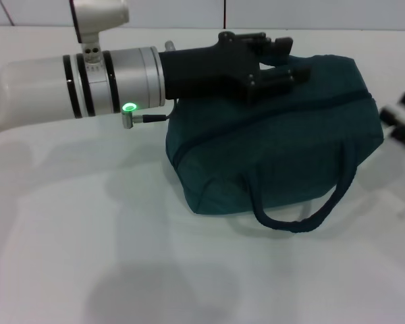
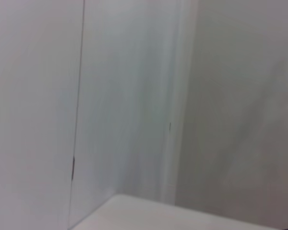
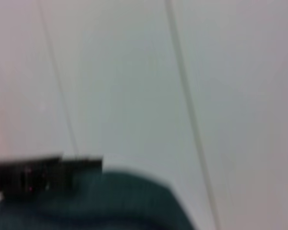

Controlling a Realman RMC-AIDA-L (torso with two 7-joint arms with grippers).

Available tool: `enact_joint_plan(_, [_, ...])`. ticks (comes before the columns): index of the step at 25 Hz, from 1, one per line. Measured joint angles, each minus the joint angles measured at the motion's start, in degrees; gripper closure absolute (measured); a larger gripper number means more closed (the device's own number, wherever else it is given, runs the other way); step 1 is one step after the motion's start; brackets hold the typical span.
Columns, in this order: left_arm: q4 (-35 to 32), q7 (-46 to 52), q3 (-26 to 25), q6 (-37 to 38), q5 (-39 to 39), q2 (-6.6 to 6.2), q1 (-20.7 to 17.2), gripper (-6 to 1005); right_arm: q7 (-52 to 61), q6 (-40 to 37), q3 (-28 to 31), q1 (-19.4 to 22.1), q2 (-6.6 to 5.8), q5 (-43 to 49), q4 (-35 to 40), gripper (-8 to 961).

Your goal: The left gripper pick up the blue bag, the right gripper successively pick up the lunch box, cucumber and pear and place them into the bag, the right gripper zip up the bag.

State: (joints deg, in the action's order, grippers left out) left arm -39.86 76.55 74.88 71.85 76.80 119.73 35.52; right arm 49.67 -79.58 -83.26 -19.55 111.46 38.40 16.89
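The blue bag lies on the white table, its zipper line running across the top and one loop handle hanging down the front. My left gripper reaches in from the left over the bag's far top edge, its fingers partly open at the teal fabric there. My right gripper shows only partly at the right edge, just beside the bag's right end. In the right wrist view the blue bag fills the lower part, with the left gripper as a black shape at its edge. The lunch box, cucumber and pear are out of view.
The white table spreads out in front of and to the left of the bag. A white wall with dark seams stands behind it. The left wrist view shows white wall panels and a corner of the table.
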Motion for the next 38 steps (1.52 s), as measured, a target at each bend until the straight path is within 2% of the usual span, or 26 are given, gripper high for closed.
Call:
enact_joint_plan(2, [0.02,-1.23,0.02,0.87,-2.63,0.03,-0.67,456,-1.6,-4.46,4.47,1.8,0.47,0.11,0.25,319])
enact_joint_plan(5, [-0.15,-2.24,-0.13,4.24,-6.09,-0.17,-2.27,459,-3.12,-10.64,7.28,2.87,0.83,0.67,0.62,327])
enact_joint_plan(9, [-0.31,-5.44,-3.3,10.88,-7.94,-0.26,-5.58,462,-1.96,-18.5,7.32,1.85,-0.35,5.25,1.79,334])
enact_joint_plan(11, [-0.09,-7.23,-4.57,14.03,-8.38,-0.22,-7.82,464,-0.17,-20.38,7.35,0.44,-0.96,9.16,2.85,336])
enact_joint_plan(14, [0.38,-9.98,-4.86,17.83,-8.35,-0.29,-10.91,467,1.28,-20.76,7.39,-1.86,-1.06,13.24,3.75,337])
enact_joint_plan(19, [3.69,-16.73,-4.82,22.73,-8.45,-0.18,-13.77,470,0.29,-20.17,7.45,-5.01,0.06,19.55,3.91,340])
enact_joint_plan(21, [4.76,-18.68,-5.04,24.15,-8.74,-0.19,-14.76,470,-0.51,-19.56,7.6,-6.05,0.91,21.52,3.99,340])
enact_joint_plan(25, [9.06,-21.72,-5.15,24.16,-8.83,-0.35,-14.56,470,-1.51,-17.54,7.69,-6.27,2.2,22.05,5.23,340])
enact_joint_plan(27, [10.73,-23.05,-5.51,24.15,-8.83,-0.33,-14.29,470,-1.79,-17.17,7.58,-6.1,2.42,22.34,5.74,339])
enact_joint_plan(33, [13.26,-27.0,-5.91,24.49,-8.9,0.06,-13.74,470,-2.74,-17.57,7.75,-5.96,1.81,23.51,6.6,339])
enact_joint_plan(38, [17.24,-29.16,-5.9,24.29,-10.04,0.05,-11.77,469,-2.83,-17.63,7.79,-5.91,1.53,23.56,6.83,339])
